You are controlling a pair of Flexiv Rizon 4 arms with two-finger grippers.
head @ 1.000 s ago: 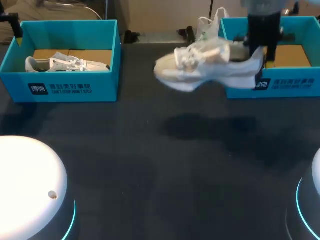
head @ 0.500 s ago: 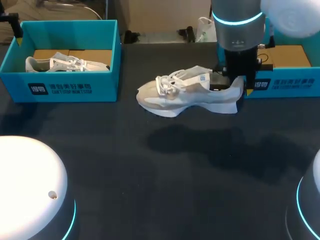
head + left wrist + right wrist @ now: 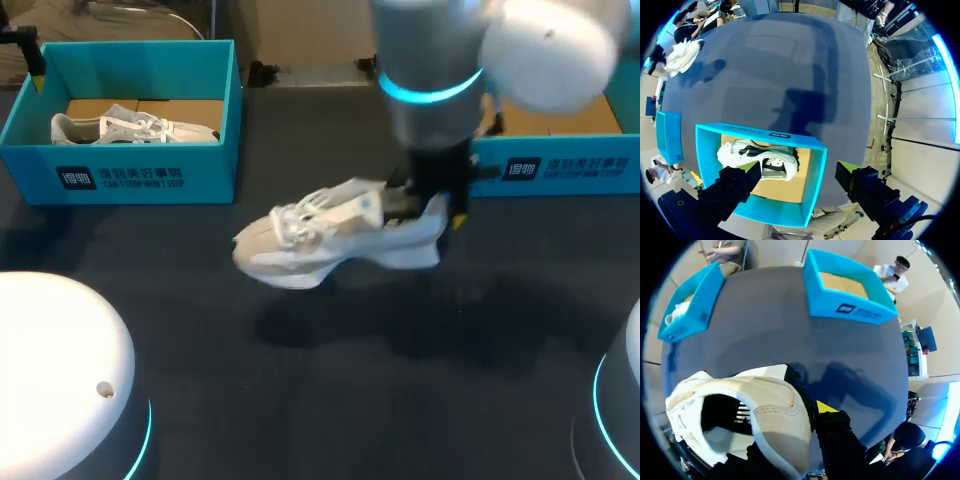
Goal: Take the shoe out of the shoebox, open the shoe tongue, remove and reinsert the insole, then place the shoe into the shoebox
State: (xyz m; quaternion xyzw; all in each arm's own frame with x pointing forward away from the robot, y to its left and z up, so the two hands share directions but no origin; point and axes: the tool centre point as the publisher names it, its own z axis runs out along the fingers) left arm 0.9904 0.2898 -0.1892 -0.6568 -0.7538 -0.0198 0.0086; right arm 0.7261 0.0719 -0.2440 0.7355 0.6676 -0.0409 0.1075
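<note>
A white and beige shoe (image 3: 320,235) hangs well above the dark table, toe to the left. My right gripper (image 3: 442,212) is shut on its heel, and its arm comes down from the back right. In the right wrist view the shoe (image 3: 740,405) fills the space at my right gripper (image 3: 805,412). One yellow-tipped finger (image 3: 826,407) lies against the outside of the heel wall; the other is hidden inside. The right blue shoebox (image 3: 565,165) stands behind the arm. My left gripper (image 3: 800,175) is open above the left blue shoebox (image 3: 760,132), which holds a second white shoe (image 3: 760,160).
The left shoebox (image 3: 130,170) sits at the back left with its shoe (image 3: 130,128) inside. Two white round arm bases (image 3: 60,370) stand at the near corners. Dark table surface (image 3: 330,380) lies between the boxes and the bases.
My right arm has carried the shoe from in front of the right shoebox down and to the left, toward the table's middle. The left gripper stays open.
</note>
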